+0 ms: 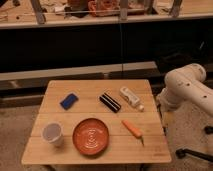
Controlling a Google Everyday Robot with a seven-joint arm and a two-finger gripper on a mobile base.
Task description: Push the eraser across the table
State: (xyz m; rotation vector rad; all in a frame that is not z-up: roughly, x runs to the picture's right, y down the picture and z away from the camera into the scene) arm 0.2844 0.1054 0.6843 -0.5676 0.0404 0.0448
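Note:
The eraser (110,102), a small black oblong block with pale stripes on top, lies diagonally near the middle of the light wooden slatted table (150,150). It is just left of a white bottle (131,98) that lies on its side. My white arm (186,90) is off the table's right edge, apart from the eraser. My gripper shows just off the table's right edge; the arm's bulky white links are seen too.
A blue flat block (69,101) lies at the left back. An orange plate (91,136) sits at the front middle, a white cup (52,134) at the front left, and a carrot (132,128) at the front right. A dark shelf wall stands behind the table.

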